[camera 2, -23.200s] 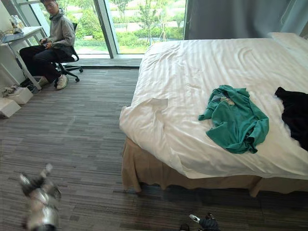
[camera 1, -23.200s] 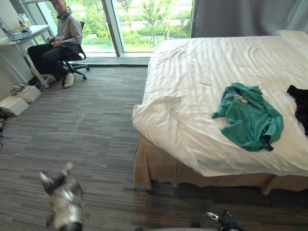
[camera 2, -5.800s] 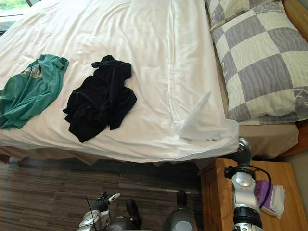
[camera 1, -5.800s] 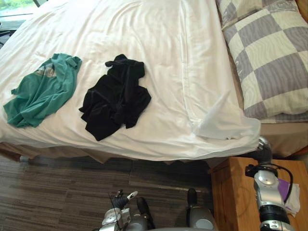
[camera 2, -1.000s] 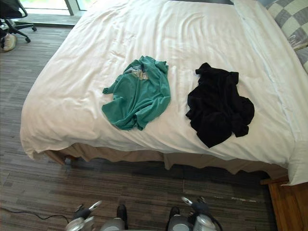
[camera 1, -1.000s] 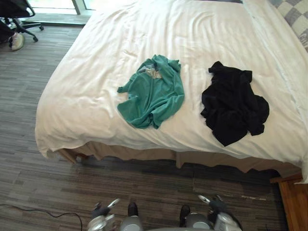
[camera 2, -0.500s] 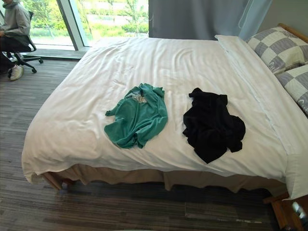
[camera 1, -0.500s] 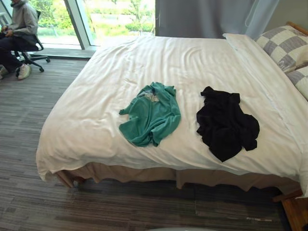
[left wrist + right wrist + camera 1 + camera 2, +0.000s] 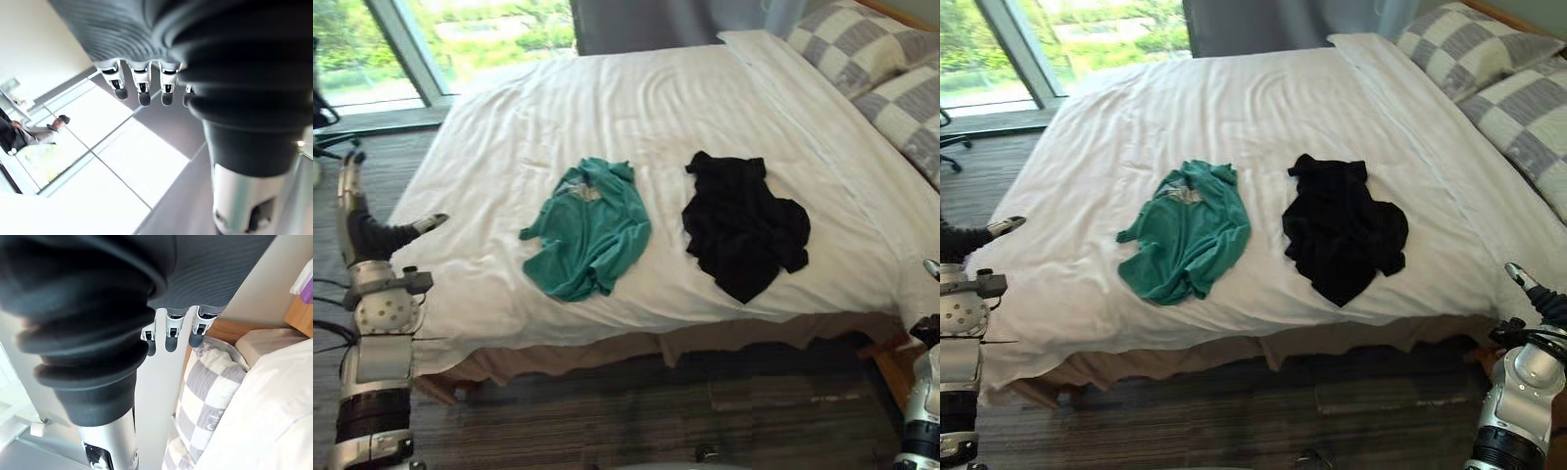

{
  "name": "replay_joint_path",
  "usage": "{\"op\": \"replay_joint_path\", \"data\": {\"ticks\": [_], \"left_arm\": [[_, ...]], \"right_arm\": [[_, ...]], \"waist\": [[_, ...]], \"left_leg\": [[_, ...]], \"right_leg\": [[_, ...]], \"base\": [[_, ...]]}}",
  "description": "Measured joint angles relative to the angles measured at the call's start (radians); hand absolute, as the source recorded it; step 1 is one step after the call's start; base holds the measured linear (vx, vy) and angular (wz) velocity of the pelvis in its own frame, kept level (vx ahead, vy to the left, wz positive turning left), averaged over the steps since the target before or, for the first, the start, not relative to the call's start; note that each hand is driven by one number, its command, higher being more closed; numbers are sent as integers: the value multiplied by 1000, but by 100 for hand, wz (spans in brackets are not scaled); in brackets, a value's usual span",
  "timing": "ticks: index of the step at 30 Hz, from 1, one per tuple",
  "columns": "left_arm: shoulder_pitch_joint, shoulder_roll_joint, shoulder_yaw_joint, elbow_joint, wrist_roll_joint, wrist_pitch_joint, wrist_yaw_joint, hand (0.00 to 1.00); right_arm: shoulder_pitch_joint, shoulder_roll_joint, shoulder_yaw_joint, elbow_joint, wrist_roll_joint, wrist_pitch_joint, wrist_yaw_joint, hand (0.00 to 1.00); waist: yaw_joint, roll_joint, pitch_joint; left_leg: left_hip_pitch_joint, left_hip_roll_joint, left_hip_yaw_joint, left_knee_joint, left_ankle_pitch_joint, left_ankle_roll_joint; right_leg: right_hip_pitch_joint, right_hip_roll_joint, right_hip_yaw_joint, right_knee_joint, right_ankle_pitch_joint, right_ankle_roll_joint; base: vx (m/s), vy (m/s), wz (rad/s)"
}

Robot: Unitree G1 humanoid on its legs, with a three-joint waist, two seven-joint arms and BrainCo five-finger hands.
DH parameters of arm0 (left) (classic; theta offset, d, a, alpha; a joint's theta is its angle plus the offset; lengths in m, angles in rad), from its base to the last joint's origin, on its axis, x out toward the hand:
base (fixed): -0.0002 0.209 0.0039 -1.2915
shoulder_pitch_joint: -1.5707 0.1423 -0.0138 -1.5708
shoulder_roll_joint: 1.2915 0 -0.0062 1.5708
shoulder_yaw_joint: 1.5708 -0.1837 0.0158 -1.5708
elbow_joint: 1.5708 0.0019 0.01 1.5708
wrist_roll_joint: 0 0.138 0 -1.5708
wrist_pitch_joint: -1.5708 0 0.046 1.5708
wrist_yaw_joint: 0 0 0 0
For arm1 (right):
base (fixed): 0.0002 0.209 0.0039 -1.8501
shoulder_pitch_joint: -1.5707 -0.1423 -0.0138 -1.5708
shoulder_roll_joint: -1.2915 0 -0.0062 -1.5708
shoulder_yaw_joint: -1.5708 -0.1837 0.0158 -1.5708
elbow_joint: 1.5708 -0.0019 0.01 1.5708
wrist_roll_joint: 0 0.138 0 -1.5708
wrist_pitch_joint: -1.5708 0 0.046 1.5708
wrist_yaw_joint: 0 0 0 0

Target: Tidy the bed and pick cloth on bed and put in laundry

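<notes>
Facing the bed [image 9: 607,108], the robot holds the left robot hand [image 9: 367,235] and right robot hand [image 9: 1542,302] wide and empty at either side, likely poised to reach. The green cloth [image 9: 587,230] and black cloth [image 9: 741,225] lie crumpled side by side, apart, near the bed's close edge.
</notes>
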Motion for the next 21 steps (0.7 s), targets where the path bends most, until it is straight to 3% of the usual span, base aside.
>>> {"op": "replay_joint_path", "data": {"ticks": [3, 8, 12, 21], "left_arm": [[-49, -14, -64, 0, 42, 14, -9, 0], [-181, -55, -110, -1, 114, 53, -24, 0], [-243, -74, -123, -3, 173, 91, -24, 0], [-354, -86, -111, -18, 262, 212, -24, 0]], "right_arm": [[-4, 0, 37, -22, -5, 0, 19, 0], [-39, 1, 60, -139, -39, -1, 37, 0], [-39, 15, 73, -185, -39, -2, 39, 0], [-13, 181, 86, -389, -70, -9, 36, 0]], "waist": [[-15, 9, 24], [-52, 56, 94], [-54, 63, 137], [-49, 66, 255]], "left_leg": [[-5, 0, 21, 4, 0, 0], [-95, 0, 21, 20, 4, 5], [-147, 0, 28, 14, 17, 14], [-186, 0, 76, 0, 42, 15]], "right_leg": [[-18, 2, 24, -2, 10, -3], [-104, 2, 31, -4, 43, -3], [-161, 6, 45, -15, 71, -6], [-233, 10, 75, 0, 89, -8]], "base": [[-19, 4, -26], [-62, -12, -3], [-62, -11, -9], [-26, -5, -10]]}}
